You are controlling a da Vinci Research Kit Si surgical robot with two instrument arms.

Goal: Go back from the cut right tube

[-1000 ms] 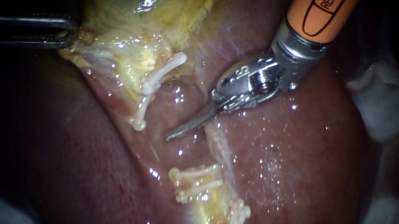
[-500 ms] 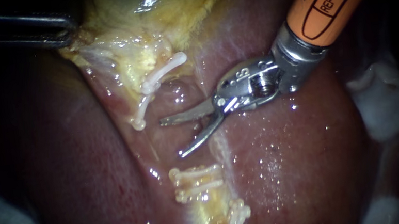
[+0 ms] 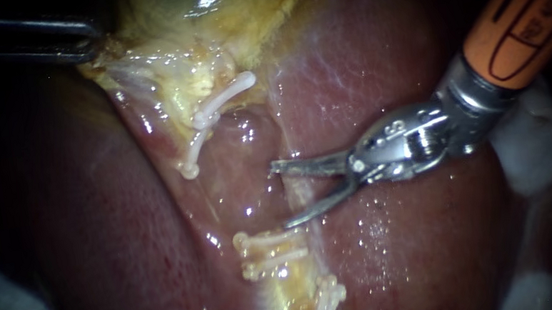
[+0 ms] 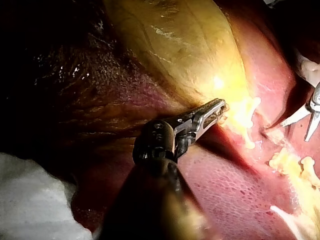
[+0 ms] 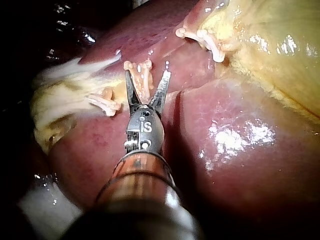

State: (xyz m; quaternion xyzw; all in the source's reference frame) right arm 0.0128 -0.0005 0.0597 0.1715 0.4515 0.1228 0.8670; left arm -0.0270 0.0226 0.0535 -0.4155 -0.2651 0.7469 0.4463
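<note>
Well, your right instrument (image 3: 282, 196) comes in over the liver's upper right edge; its two thin blades stand wide open in a V and hold nothing. They hang close over the wet liver (image 3: 412, 251); you cannot tell if the lower blade touches it. The cut tube (image 3: 269, 250) shows best at its lower end, near the liver's middle, just below the lower blade. Two white lower clips (image 3: 270, 239) cross it side by side, very near the blade tip but not gripped. In the right wrist view that pair shows through the gap between the blades.

The tube's upper end is hard to make out; the upper clips (image 3: 212, 110) sit on pale, shiny tissue under the gallbladder (image 3: 213, 12), well apart from the blades. More clips (image 3: 326, 303) lie further down the liver, and the view cuts them off.

Your left instrument (image 3: 92, 49) is mostly lost in the dark at the liver's upper left edge. In the left wrist view its jaws lie close together, pinching the yellow rim of the gallbladder. White gauze (image 3: 542, 146) peeks out behind the right instrument's shaft, partly hidden by it.
</note>
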